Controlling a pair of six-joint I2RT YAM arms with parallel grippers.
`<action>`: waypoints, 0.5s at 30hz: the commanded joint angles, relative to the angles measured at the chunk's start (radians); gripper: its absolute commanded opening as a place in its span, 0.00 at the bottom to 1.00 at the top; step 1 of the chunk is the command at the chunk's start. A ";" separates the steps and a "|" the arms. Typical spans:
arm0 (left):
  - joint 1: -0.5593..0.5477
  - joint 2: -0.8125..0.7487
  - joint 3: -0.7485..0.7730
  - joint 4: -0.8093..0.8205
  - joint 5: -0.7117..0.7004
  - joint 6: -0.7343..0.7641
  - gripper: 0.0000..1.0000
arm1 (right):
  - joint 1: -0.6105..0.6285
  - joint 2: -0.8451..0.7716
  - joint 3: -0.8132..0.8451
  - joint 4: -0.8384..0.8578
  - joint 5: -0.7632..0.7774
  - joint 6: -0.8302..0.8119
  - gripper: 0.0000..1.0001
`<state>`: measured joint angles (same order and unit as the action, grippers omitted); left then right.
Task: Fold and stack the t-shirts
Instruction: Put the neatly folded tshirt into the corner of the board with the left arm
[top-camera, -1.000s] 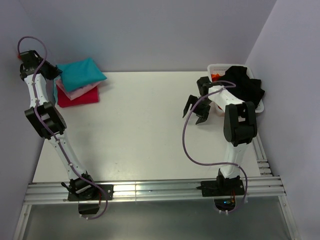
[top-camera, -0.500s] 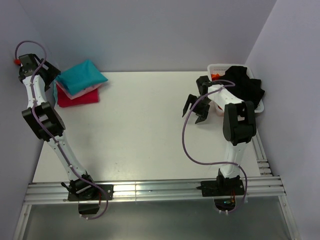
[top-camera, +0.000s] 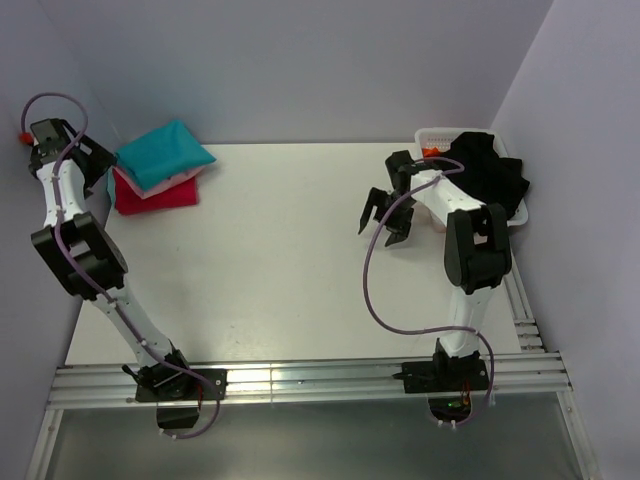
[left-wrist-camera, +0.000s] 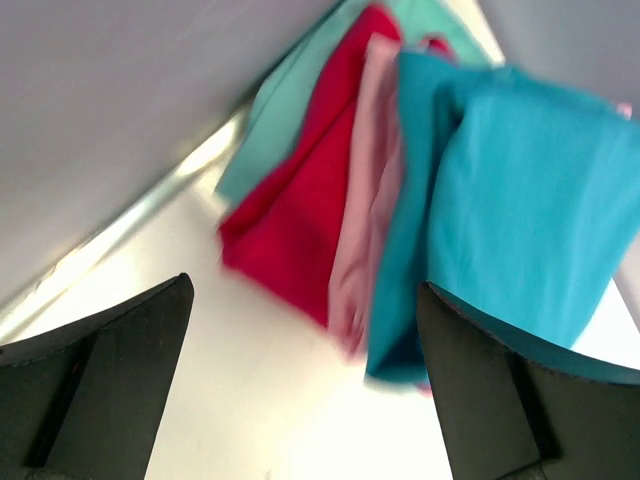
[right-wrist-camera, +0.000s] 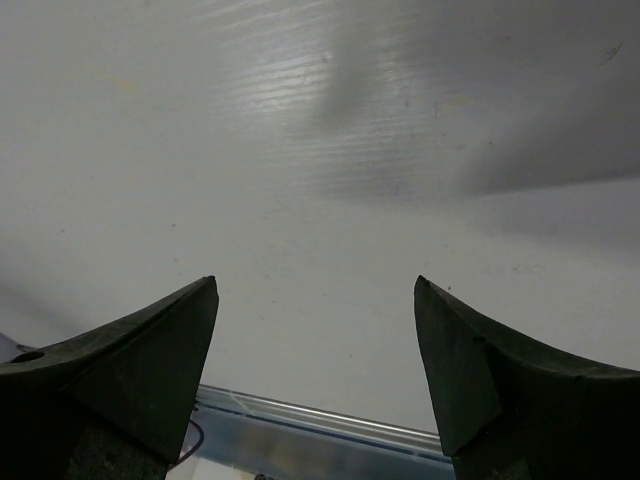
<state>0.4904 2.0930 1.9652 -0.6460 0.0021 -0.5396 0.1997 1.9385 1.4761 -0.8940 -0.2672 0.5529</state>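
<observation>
White matte counter (top-camera: 280, 260) spreading beneath both the left gripper (left-wrist-camera: 303, 300) and the right gripper (right-wrist-camera: 315, 285). Pale lavender-grey walls: back wall (top-camera: 300, 70) beyond both grippers, one side wall (top-camera: 585, 150) outboard of the right gripper, a second side wall (top-camera: 15, 290) close beside the left. Aluminium rails (top-camera: 320, 378) edge the counter behind the grippers, catching a bright glare.

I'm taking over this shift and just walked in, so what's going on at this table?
Two robot arms are folding and stacking t-shirts. A folded pile sits at the far left corner of the table: the teal t-shirt on top, the pink t-shirt under it, the red t-shirt below. The left gripper is open beside that pile, holding nothing. The right gripper is open over bare table, also empty, near the white basket, where a black t-shirt is heaped and some orange cloth shows.
</observation>
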 joint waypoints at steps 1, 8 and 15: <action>0.079 -0.186 -0.106 0.065 -0.012 -0.086 0.99 | 0.032 -0.108 0.038 0.038 -0.009 -0.005 0.86; -0.057 -0.312 -0.127 -0.003 0.038 -0.057 1.00 | 0.121 -0.301 -0.091 0.098 0.052 -0.033 0.89; -0.242 -0.307 -0.087 -0.040 0.069 -0.006 0.99 | 0.190 -0.539 -0.266 0.176 0.103 -0.005 0.90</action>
<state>0.2989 1.8011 1.8729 -0.6731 0.0200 -0.5709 0.3798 1.4746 1.2514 -0.7765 -0.2085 0.5392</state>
